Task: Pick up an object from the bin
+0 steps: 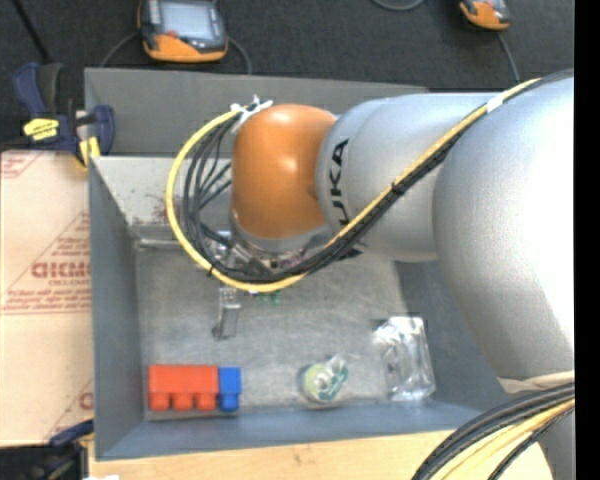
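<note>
My gripper (226, 320) hangs below the orange wrist cover over the middle of the bin floor, one grey fingertip showing. Nothing shows between its fingers. A small green thing (271, 294) peeks out just under the wrist, to the right of the fingertip. Toward the front left lies a red block with a blue end piece (193, 387), below the fingertip. A round greenish-white object (323, 380) lies at the front middle.
A clear crumpled plastic bag (404, 360) lies at the front right. The arm and its cables cover the back and right of the bin. The bin walls stand close to the block and the bag.
</note>
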Robot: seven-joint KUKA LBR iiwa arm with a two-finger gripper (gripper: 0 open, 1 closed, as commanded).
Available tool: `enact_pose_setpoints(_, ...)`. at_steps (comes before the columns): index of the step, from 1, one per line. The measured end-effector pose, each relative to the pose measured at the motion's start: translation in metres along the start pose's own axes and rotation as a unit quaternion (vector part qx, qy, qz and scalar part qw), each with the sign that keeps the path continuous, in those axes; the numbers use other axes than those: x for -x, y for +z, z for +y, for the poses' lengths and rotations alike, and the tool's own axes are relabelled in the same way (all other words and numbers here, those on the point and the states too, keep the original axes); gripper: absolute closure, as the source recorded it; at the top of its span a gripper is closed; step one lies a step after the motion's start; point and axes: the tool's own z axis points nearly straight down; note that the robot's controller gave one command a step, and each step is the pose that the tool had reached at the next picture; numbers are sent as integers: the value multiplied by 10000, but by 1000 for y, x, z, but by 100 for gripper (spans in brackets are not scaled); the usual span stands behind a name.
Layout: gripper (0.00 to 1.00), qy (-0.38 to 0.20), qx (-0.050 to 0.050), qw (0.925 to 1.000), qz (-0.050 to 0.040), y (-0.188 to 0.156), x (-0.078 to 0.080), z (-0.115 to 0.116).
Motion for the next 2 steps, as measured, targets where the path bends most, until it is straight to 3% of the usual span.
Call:
enact_pose_setpoints(1,0,332,-20,9994,67,74,-81,-17)
enact_pose_setpoints(2,0,867,-5,9962,12,81,-93,42)
